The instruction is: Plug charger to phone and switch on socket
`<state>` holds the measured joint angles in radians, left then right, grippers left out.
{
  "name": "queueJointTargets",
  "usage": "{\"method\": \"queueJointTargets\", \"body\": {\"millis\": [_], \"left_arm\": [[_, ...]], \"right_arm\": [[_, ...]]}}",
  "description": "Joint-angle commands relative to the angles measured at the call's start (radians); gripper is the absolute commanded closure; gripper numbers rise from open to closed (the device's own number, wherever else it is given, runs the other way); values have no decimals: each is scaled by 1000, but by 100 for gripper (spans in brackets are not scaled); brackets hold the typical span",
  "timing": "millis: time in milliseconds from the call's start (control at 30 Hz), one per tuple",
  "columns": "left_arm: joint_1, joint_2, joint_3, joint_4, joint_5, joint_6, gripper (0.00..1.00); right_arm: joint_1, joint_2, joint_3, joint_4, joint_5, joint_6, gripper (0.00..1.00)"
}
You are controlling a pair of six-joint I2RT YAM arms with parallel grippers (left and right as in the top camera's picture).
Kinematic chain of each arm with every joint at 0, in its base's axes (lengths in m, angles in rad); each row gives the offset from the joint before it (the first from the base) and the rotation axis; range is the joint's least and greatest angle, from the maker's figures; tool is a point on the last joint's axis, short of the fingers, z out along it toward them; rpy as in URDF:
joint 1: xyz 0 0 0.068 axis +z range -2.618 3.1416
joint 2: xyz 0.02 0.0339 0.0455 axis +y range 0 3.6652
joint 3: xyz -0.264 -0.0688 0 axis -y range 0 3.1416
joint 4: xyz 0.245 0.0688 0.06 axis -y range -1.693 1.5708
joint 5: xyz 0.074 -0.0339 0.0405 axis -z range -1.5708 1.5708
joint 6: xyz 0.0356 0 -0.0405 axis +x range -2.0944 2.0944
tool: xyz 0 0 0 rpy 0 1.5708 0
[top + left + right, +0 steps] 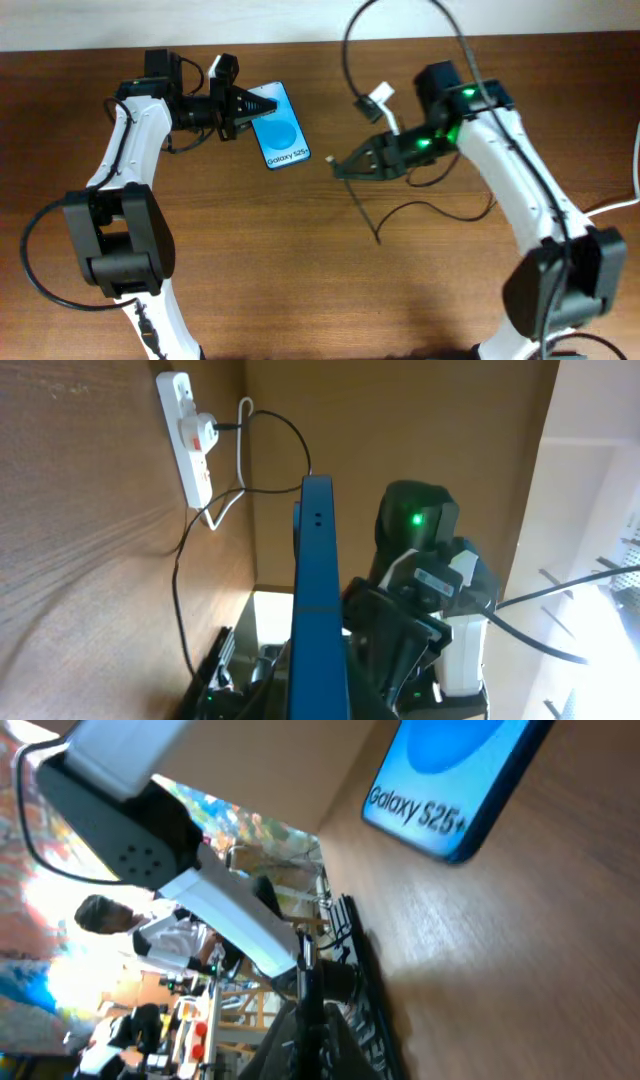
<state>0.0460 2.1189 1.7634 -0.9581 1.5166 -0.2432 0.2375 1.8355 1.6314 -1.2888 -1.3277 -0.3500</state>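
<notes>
Your left jaws are clamped on the phone (280, 130), at the end away from its black lettering. The blue screen faces up over the rear left of the counter (300, 290). The views do not settle whether the phone rests on the wood or hangs just above it. Your right jaws are pressed together, pinching the charger (366, 215). Its thin black cable trails from them across the counter toward the front edge. Those jaws point at the phone, near it but apart. The socket (187, 435) shows in the left wrist view only, lying flat on the counter with one plug seated in it.
</notes>
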Motion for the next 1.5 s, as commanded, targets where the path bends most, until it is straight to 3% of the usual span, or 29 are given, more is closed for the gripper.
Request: {"method": "queueJointTargets", "body": {"millis": [0, 133, 233, 500, 567, 667, 733, 800, 1000, 1067, 1467], "left_arm": [[2, -6, 5, 0, 56, -10, 100], [5, -6, 5, 4, 56, -10, 100], [5, -6, 5, 7, 56, -10, 100], [18, -6, 5, 6, 56, -10, 100], [18, -6, 5, 6, 56, -10, 100], [18, -6, 5, 6, 56, -9, 100], [18, -6, 5, 7, 56, -9, 100], [18, -6, 5, 11, 56, -9, 100], [18, -6, 5, 29, 56, -9, 100], [18, -6, 5, 29, 56, -9, 100], [18, -6, 5, 39, 55, -9, 100]], "right_arm": [[12, 25, -6, 77, 23, 135, 95], [29, 25, -10, 230, 236, 365, 96], [38, 24, -12, 266, 380, 457, 96], [34, -40, -103, 150, 605, 384, 96], [21, -115, -212, 201, 597, 388, 96], [10, -193, -392, 389, 413, 418, 96], [26, -191, -431, 495, 222, 419, 96], [61, -191, -431, 549, 172, 455, 96], [170, -188, -431, 908, 158, 808, 96], [170, -188, -431, 995, 157, 864, 96], [201, -138, -431, 1093, 166, 935, 96]]}}
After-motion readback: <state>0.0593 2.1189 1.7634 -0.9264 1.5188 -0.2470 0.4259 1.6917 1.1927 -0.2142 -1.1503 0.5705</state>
